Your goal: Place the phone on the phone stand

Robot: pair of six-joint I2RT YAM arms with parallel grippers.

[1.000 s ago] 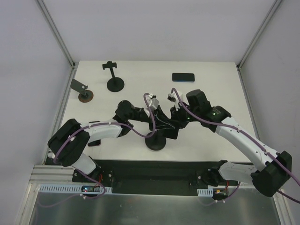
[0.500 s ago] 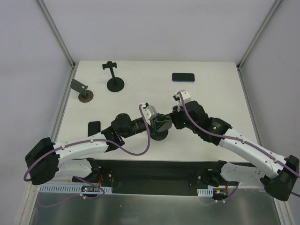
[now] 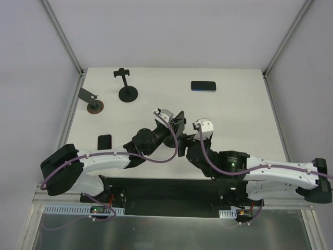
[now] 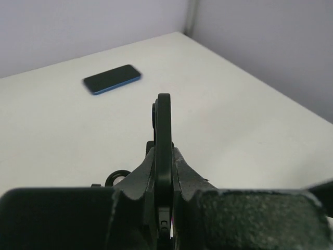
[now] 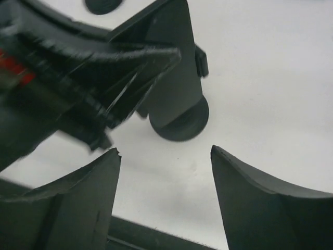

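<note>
My left gripper (image 3: 174, 130) (image 4: 164, 156) is shut on a thin black phone (image 4: 164, 125) (image 3: 178, 121), seen edge-on and upright between its fingers. In the right wrist view that phone (image 5: 174, 67) stands over the round black base of a phone stand (image 5: 182, 122), with a small clip at its side. My right gripper (image 5: 164, 151) (image 3: 189, 139) hangs open just beside the stand, with only table between its fingers.
A blue-edged phone (image 3: 203, 86) (image 4: 112, 79) lies flat at the back right, and another dark phone (image 3: 104, 141) near the left front. A second black stand (image 3: 127, 94) and a small brown-based stand (image 3: 93, 104) sit at the back left.
My right gripper has opened and risen a little. The left gripper stays shut on the phone and has shifted slightly toward the back.
</note>
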